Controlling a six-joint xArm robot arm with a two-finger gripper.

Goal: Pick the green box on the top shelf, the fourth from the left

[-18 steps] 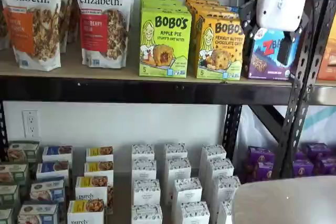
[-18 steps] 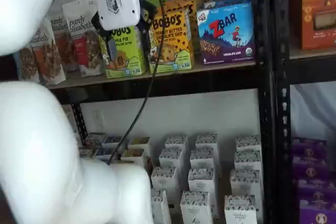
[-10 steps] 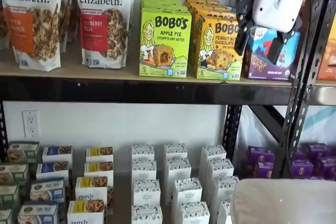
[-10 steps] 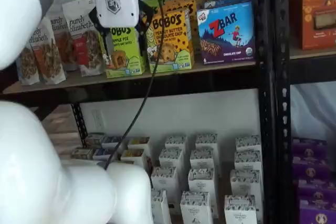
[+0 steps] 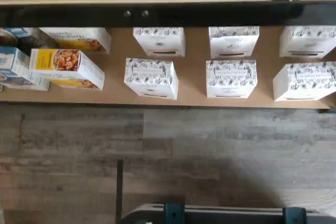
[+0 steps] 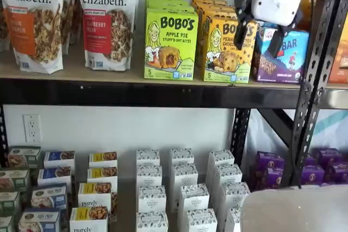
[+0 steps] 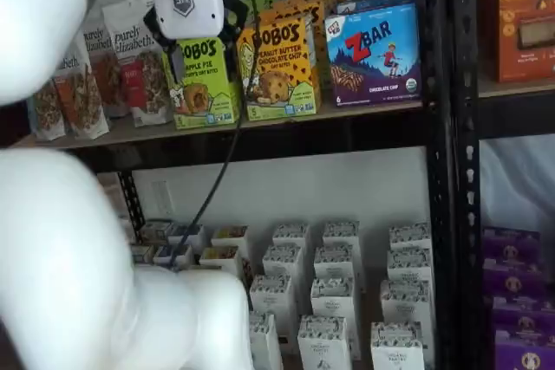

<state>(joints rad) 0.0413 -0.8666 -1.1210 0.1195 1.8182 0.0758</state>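
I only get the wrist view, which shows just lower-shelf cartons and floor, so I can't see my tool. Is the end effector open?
Observer: Yes. The end effector is open, with a clear gap between its black fingers and nothing held.
Operator: Is the green box upright?
Observer: Yes. The green box stands upright at the front of the top shelf, untouched.
Operator: What's beside it?
Observer: A yellow-orange Bobo's box on one side and a purely elizabeth pouch on the other.

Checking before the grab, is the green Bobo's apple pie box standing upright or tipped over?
Upright: the green box stands on its base on the top shelf, front panel facing out, text level.
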